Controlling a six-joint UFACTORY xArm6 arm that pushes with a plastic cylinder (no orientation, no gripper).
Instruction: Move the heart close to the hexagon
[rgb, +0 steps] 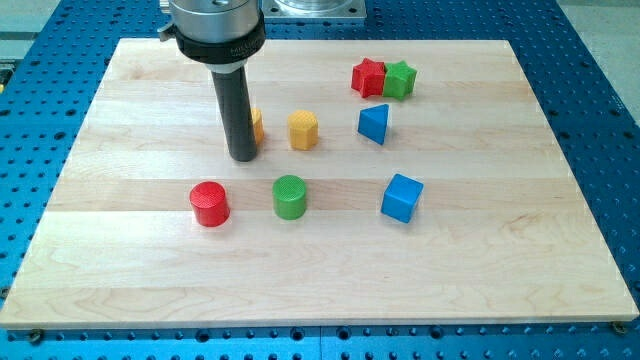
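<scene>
So, tip (243, 157) parked right against the yellow heart (256, 124), touching its left edge, mostly hiding it. Yellow hexagon (303, 130) sits just right of heart. No jaws here, just a rod; shove rightward looks enough.

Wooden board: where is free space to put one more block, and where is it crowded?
The board is bare below the red cylinder, green cylinder and blue cube. Crowded: my tip, touching the partly hidden yellow block beside the yellow hexagon.

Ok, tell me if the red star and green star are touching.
Touching. The camera view shows the red star pressed against the green star near the view's top, with no board visible between them.
</scene>
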